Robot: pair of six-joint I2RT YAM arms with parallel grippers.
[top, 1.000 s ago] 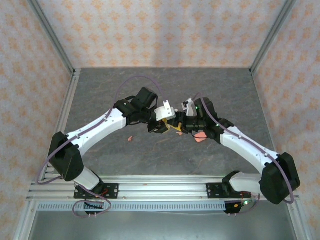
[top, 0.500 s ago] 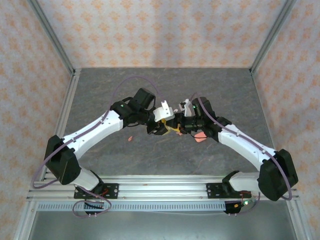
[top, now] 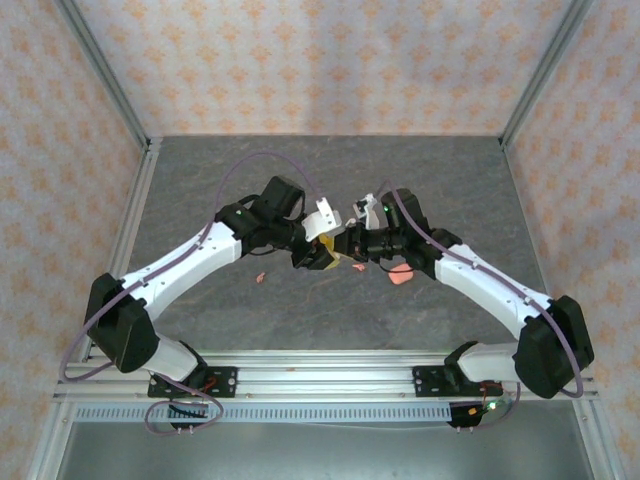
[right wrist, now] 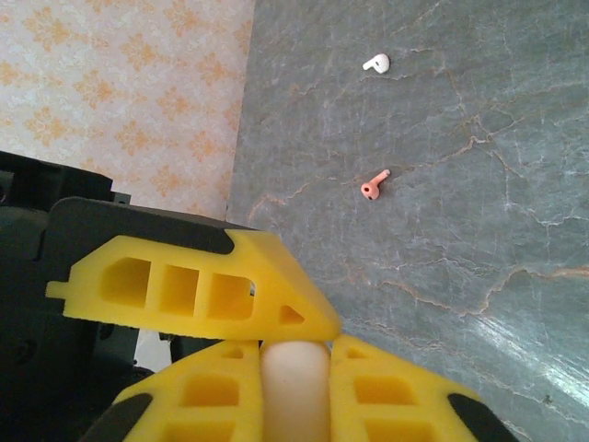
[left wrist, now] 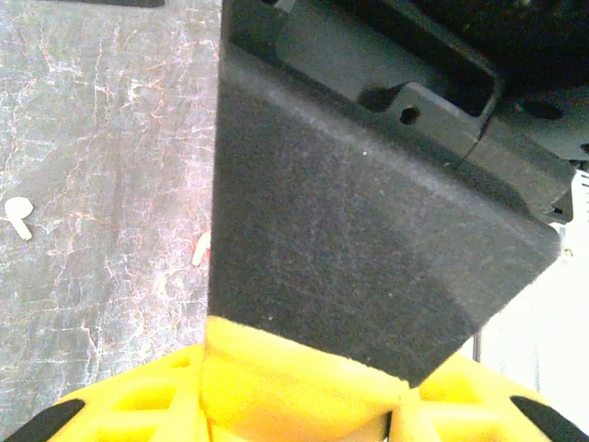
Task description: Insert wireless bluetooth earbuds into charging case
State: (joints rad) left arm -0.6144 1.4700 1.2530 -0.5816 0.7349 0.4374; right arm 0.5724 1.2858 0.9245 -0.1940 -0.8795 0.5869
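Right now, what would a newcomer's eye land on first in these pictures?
The left gripper and right gripper meet tip to tip over the grey table. The right gripper's yellow fingers clamp a pale rounded object, while a white earbud and a pink earbud lie loose beyond.

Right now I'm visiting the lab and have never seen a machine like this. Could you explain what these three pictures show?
These are two white robot arms bolted at a table's near edge, each ending in a gripper with two yellow fingers. The wide picture looks down from above, and there the left gripper meets the other arm mid-table. The two close-ups come from cameras on the wrists. On the grey table lie a pink case, a pink earbud and a white earbud. The right gripper pinches a pale rounded piece. I cannot tell what that piece is.
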